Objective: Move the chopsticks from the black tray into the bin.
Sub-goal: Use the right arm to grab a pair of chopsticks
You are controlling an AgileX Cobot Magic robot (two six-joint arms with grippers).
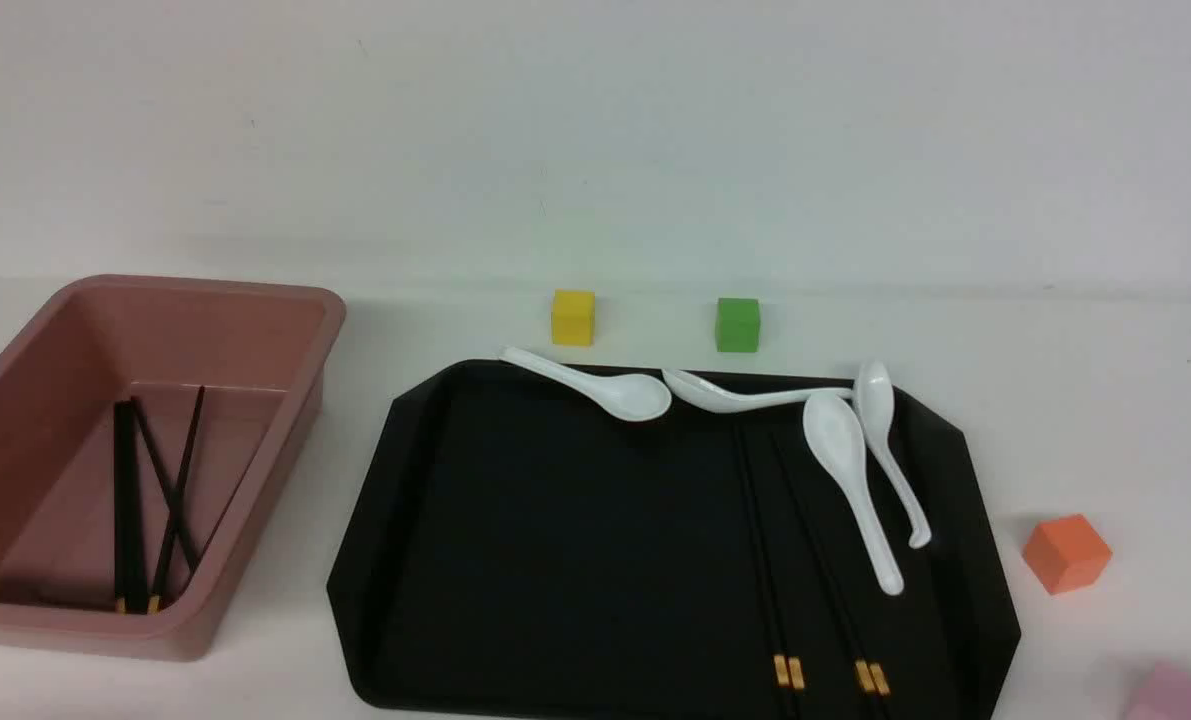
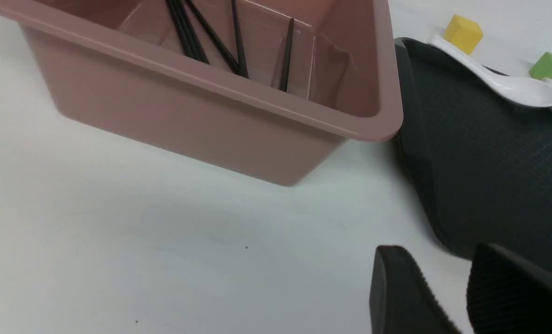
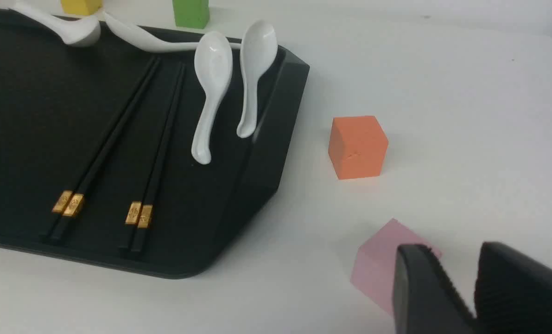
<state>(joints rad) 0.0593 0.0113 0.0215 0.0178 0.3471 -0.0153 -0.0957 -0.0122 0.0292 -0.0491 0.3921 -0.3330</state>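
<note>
Two pairs of black chopsticks point(image 1: 767, 540) with gold bands lie side by side on the right part of the black tray point(image 1: 555, 520); they also show in the right wrist view point(image 3: 113, 134). Several more chopsticks point(image 1: 130, 500) lie inside the pink bin point(image 1: 325, 330), left of the tray. Neither gripper shows in the front view. My left gripper point(image 2: 438, 264) is open and empty, above the table in front of the bin point(image 2: 211, 106) and the tray point(image 2: 489, 162). My right gripper point(image 3: 454, 260) is open and empty, right of the tray point(image 3: 25, 116), in front of a pink cube point(image 3: 377, 264).
Several white spoons point(image 1: 845, 470) lie along the tray's far and right side. A yellow cube point(image 1: 573, 317) and a green cube point(image 1: 737, 324) stand behind the tray. An orange cube point(image 1: 1065, 552) and the pink cube point(image 1: 1170, 695) sit right of it.
</note>
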